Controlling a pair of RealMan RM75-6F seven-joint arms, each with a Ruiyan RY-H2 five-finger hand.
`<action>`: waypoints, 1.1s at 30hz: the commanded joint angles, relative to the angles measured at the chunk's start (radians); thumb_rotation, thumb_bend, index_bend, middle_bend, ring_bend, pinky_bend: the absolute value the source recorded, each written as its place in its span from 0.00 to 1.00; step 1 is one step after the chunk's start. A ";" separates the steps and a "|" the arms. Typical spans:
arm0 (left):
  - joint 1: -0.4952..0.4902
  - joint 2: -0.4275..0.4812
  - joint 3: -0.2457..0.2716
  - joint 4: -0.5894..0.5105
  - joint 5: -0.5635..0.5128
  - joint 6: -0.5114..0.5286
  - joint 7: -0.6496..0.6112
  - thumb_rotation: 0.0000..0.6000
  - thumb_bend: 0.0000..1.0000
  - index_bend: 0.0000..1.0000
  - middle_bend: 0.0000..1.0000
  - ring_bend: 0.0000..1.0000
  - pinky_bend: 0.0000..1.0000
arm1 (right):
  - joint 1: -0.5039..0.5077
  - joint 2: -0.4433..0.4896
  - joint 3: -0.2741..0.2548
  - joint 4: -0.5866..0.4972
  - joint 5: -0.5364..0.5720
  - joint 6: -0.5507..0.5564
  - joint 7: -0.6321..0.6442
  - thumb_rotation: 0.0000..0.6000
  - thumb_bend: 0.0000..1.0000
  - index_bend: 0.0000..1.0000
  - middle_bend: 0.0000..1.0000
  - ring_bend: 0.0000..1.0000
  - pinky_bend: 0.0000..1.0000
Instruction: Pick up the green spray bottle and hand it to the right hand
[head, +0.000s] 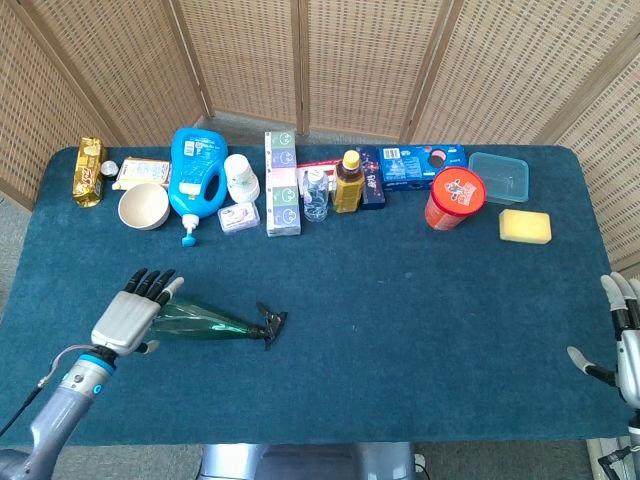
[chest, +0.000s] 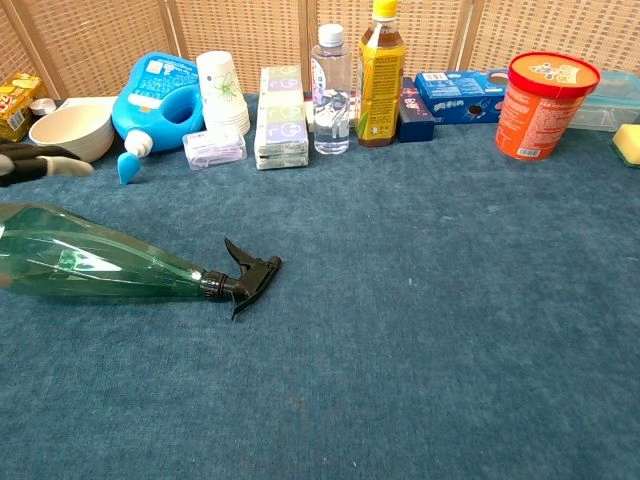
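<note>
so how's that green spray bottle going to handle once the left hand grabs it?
The green spray bottle looks see-through and empty, so probably light. It lies on its side with a round, tapering body, so a nudge may roll it in an arc, though the black trigger might check that. The thin plastic could dent and slip under the left hand, now over its wide end.

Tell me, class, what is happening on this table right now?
The robot's left hand hovers with fingers spread over the wide end of the green spray bottle, which lies on its side on the blue table, nozzle pointing right. It is not gripped yet. The right hand waits open at the table's right edge.
</note>
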 joint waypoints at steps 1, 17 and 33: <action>-0.025 -0.029 0.001 -0.005 -0.058 -0.015 0.052 1.00 0.00 0.00 0.00 0.00 0.00 | 0.000 0.001 0.002 0.002 0.004 -0.001 0.005 1.00 0.00 0.00 0.00 0.00 0.00; -0.065 -0.120 0.027 0.028 -0.230 0.046 0.198 1.00 0.00 0.01 0.00 0.02 0.20 | -0.002 0.006 0.004 0.007 0.007 -0.004 0.035 1.00 0.00 0.00 0.00 0.00 0.00; -0.019 -0.069 0.069 -0.016 -0.009 0.181 -0.030 1.00 0.05 0.36 0.35 0.39 0.64 | 0.003 0.007 -0.001 0.015 0.002 -0.020 0.065 1.00 0.00 0.00 0.00 0.00 0.00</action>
